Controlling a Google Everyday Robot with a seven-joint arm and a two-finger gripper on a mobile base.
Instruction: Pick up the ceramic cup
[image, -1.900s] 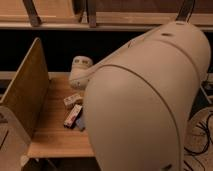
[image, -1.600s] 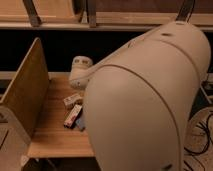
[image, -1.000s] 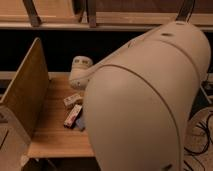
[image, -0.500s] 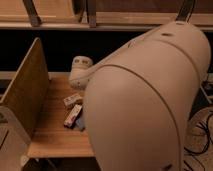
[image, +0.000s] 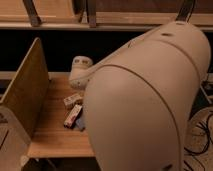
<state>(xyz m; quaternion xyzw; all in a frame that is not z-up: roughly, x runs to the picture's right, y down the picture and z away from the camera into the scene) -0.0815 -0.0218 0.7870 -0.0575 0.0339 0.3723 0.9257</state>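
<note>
Ceramic shows nowhere plainly: the cup cannot be picked out, and the part of the table where it might stand is covered. The gripper is out of sight as well, hidden behind the arm, so there is no telling whether it is spread or pressed together.

The arm (image: 150, 100) is a broad cream shell filling the view from the centre out to 3 o'clock and down to 6 o'clock. From it a rounded pale joint (image: 80, 67) with dark slots on its top reaches out toward 10 o'clock, hanging over the back of the table.

The table (image: 52, 137) is light wood and lies at 8 o'clock. Two small packets rest on it close to the arm's edge: a pale one (image: 72, 100) and, just below it, a longer one with red on its side (image: 73, 115). Their printing is too blurred to read. A dark bluish scrap lies touching the longer packet on its arm side.

A wooden board (image: 27, 90) stands on edge along the table's 9 o'clock side. A wooden shelf (image: 120, 20) runs across at 12 o'clock above a dark gap. Black cables (image: 197, 142) lie on the floor at 4 o'clock.
</note>
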